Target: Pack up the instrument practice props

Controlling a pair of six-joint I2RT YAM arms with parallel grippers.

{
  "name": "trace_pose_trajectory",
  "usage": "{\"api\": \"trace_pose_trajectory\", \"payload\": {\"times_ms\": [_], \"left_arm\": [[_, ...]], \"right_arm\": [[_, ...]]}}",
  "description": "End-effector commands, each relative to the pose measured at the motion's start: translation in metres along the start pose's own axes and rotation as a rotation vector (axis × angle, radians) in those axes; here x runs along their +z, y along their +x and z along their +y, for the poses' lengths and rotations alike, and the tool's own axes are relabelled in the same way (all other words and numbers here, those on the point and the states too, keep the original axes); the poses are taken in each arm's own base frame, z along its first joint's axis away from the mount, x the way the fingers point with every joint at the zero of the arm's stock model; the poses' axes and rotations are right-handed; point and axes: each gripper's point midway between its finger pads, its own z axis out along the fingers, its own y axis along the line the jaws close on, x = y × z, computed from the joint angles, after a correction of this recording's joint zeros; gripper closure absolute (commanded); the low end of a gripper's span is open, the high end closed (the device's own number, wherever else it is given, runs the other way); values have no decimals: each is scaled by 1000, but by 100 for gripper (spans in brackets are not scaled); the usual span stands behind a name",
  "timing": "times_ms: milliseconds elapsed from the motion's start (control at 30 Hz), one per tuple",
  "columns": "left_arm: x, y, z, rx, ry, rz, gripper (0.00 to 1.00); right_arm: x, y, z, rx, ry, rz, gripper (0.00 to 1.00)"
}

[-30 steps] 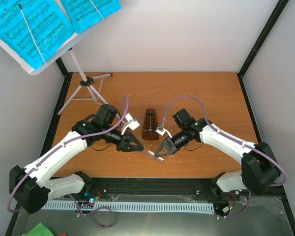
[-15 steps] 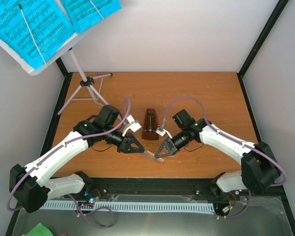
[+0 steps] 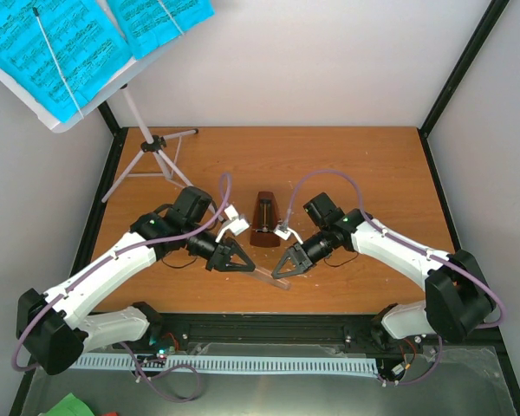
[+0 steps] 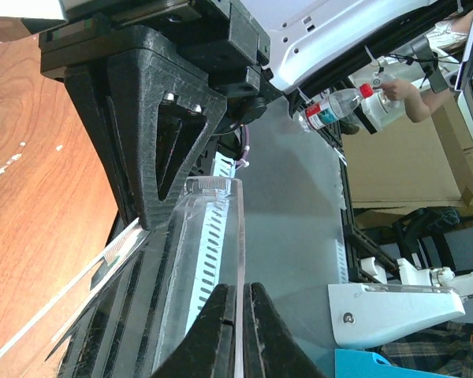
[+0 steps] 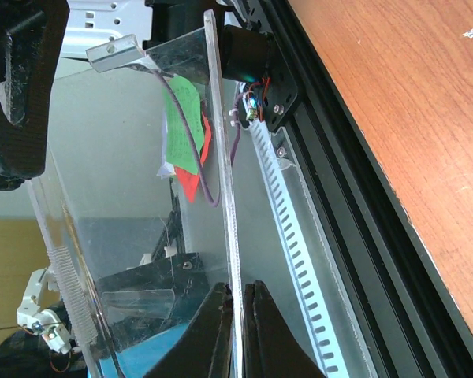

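plain white walls (image 3: 329,61) enclose an orange wooden table (image 3: 364,165).

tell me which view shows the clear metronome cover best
Right wrist: the clear cover shows largest, its edge pinched by the right tool. Left wrist shows it narrower, pinched by the left tool. Top external shows only a thin sliver between them.

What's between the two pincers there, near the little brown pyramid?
A clear plastic cover. The left pincer and right pincer each pinch one edge of it. The overhead view shows it faintly, and both wrist views show it plainly.
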Motion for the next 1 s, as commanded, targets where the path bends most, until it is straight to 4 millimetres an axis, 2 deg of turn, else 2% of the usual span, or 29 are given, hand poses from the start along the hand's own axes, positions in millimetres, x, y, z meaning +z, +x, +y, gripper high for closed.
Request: {"api": "trace_pose_trajectory", "payload": {"times_ms": [0, 167, 200, 233, 367, 533, 667, 700, 833, 867, 967], "left_arm": [[0, 1, -11, 37, 31, -2, 100], [-2, -3, -11, 57, 12, -10, 100], [-2, -5, -10, 61, 4, -11, 100], [-2, -6, -9, 63, -5, -12, 100], [1, -12, 2, 43, -32, -30, 100], [1, -34, 1, 38, -1, -150, 100], [-5, -59, 1, 32, -13, -300, 100], [-7, -67, 3, 27, -18, -341, 100], [-24, -102, 11, -20, -68, -533, 100], [-31, -115, 5, 7, -53, -602, 100], [-46, -137, -8, 24, 15, -732, 100]], "right_arm": [[-2, -3, 8, -4, -1, -8, 97], [-7, -10, 9, -31, 29, -39, 95], [-8, -12, 9, -37, 38, -51, 87], [-12, -16, 9, -41, 49, -68, 74], [-28, -27, 7, -58, 88, -148, 41], [-57, -44, 9, -109, 170, -298, 21], [-97, -63, 16, -162, 253, -527, 4], [-107, -67, 20, -173, 272, -584, 0], [-139, -82, 39, -240, 350, -800, 0], [-149, -87, 48, -259, 346, -872, 0], [-177, -93, 75, -319, 285, -1094, 0]]}}
